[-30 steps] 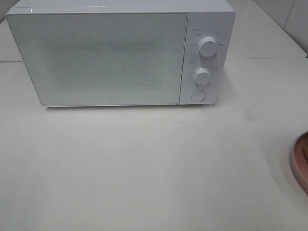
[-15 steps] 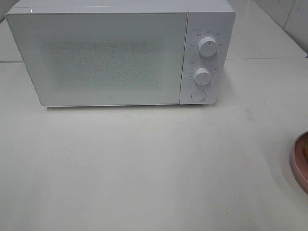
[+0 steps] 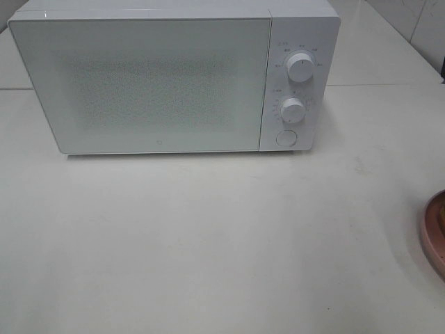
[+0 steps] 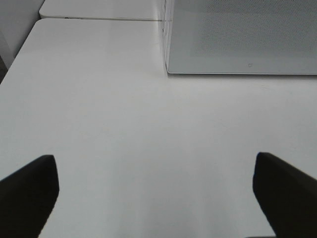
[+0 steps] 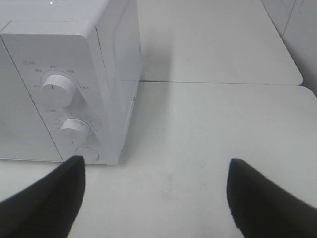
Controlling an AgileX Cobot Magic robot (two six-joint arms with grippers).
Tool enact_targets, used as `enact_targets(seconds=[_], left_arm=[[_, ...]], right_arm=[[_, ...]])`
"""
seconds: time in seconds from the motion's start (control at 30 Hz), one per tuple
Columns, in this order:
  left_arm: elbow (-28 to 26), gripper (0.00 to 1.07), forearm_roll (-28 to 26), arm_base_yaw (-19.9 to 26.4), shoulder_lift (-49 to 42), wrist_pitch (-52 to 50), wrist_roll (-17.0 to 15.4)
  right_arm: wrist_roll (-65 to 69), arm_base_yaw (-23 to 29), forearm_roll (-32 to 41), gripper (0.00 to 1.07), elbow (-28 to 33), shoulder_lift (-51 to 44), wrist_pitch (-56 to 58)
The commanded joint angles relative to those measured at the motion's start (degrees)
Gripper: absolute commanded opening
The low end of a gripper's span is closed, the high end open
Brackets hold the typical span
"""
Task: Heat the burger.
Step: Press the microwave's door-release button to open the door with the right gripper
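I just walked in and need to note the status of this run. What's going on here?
Nothing is being handled right now. The white microwave sits on the table with its door shut. The left gripper and the right gripper both hang open and empty above the table, facing the microwave. Only the rim of a pink plate shows at the right edge of the high view. The burger cannot be made out.

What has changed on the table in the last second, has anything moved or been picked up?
Nothing has visibly moved, and nothing was taken hold of or let go. The pink plate at the right edge of the high view only looks a shade darker. The microwave stays shut in the same place.
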Motion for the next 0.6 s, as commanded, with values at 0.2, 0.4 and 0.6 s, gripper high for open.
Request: enact_targets(seconds=[0.2,0.4,0.6], left_arm=[[0.17,1.0,0.17,-0.4,-1.26,-0.86,0.0],[0.17,1.0,0.23,-0.4,-1.26,-0.86,0.0],[0.17,1.0,0.23,-0.4,-1.26,-0.86,0.0]], right_arm=[[-0.52,-0.34,-1.2,0.76,-0.4,8.94,-11.46],[-0.52,-0.34,-3.27,0.76,-0.4,16.9,-20.11],[-0.57,0.06,-3.27,0.76,-0.34,21.37,-24.12]])
